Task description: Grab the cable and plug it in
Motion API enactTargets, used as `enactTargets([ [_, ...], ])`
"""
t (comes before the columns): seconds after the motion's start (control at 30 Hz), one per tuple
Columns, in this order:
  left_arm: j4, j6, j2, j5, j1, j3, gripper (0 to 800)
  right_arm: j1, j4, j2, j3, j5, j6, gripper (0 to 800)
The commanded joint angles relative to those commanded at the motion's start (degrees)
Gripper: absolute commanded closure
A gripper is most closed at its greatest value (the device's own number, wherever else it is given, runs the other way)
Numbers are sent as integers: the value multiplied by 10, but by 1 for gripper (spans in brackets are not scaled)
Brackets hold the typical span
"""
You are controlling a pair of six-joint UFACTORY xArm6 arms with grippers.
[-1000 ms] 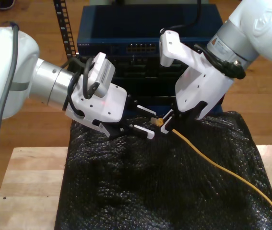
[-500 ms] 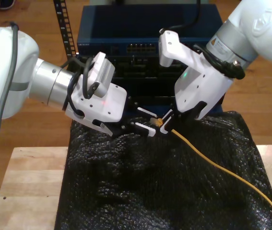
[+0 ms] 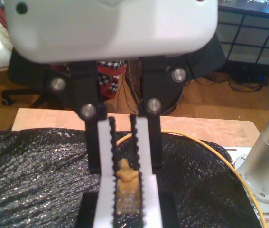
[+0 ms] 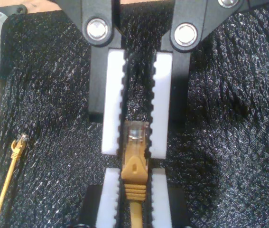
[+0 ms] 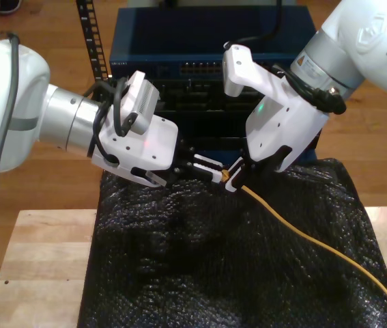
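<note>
Nearest us, the wooden bench (image 5: 36,273) carries a black crinkled mat (image 5: 213,273), and we place everything else by that mat. The cable (image 5: 316,244) runs up across the mat from its near corner at the exterior view's right and lifts off the surface toward the mat's far edge. There both of our grippers meet it well above the mat. Our first gripper (image 5: 236,176), on the arm reaching down from the exterior view's right, is clamped narrow on the yellow boot behind the plug, with the cable trailing out behind it. Our second gripper (image 4: 136,145), coming over the mat's far edge from the exterior view's left, is narrowed on the clear plug tip (image 4: 136,133), its toothed white pads (image 4: 114,104) lying against both sides of the tip. The two grippers sit tip to tip, almost touching. A second yellow plug end (image 4: 19,142) lies flat on the mat, apart from the held one. Beyond the mat's far edge stands a dark blue box (image 5: 207,41) with a row of ports (image 5: 203,68) facing us.
</note>
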Motion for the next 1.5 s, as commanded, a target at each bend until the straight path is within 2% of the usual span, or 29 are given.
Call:
enactTargets([
  [0.1, 1, 0, 1, 0, 0, 1, 776, 0, 0, 0, 0, 0, 0, 748],
  [0.13, 1, 0, 1, 0, 0, 1, 778, 0, 0, 0, 0, 0, 0, 702],
  [0.23, 1, 0, 1, 0, 0, 0, 792, 2, 0, 0, 0, 1, 0, 482],
  [0.27, 1, -2, 2, 0, 0, -1, 794, 3, 0, 0, 0, 1, 0, 444],
  [0.4, 1, -3, 12, 9, 2, -2, 798, 1, 0, -2, 0, 2, -2, 379],
  [0.47, 2, -4, 17, 10, 11, -4, 798, -2, 0, -2, -1, 3, -9, 318],
  [0.57, 0, -11, 19, 10, 25, -4, 799, -4, -1, -4, -2, 4, -20, 63],
  [0.6, 0, -15, 20, 10, 25, -4, 799, -5, -2, -5, -3, 4, -25, 42],
  [0.7, 0, -23, 25, 9, 28, -5, 799, -8, -5, -13, -4, 0, -41, 1],
  [0.93, -1, -33, 25, 9, 50, -5, 799, -34, -11, -55, -6, -25, -76, 0],
  [1.07, -7, -51, 29, 10, 62, -11, 799, -36, -18, -55, -7, -30, -82, 8],
  [1.17, -11, -66, 47, 22, 76, -17, 799, -35, -18, -54, -7, -31, -81, 3],
  [1.3, -42, -82, 80, 73, 105, -37, 799, -38, -18, -59, -7, -33, -82, 1],
  [1.5, -61, -87, 105, 115, 117, -51, 798, -38, -17, -82, 4, -33, -98, 4],
])
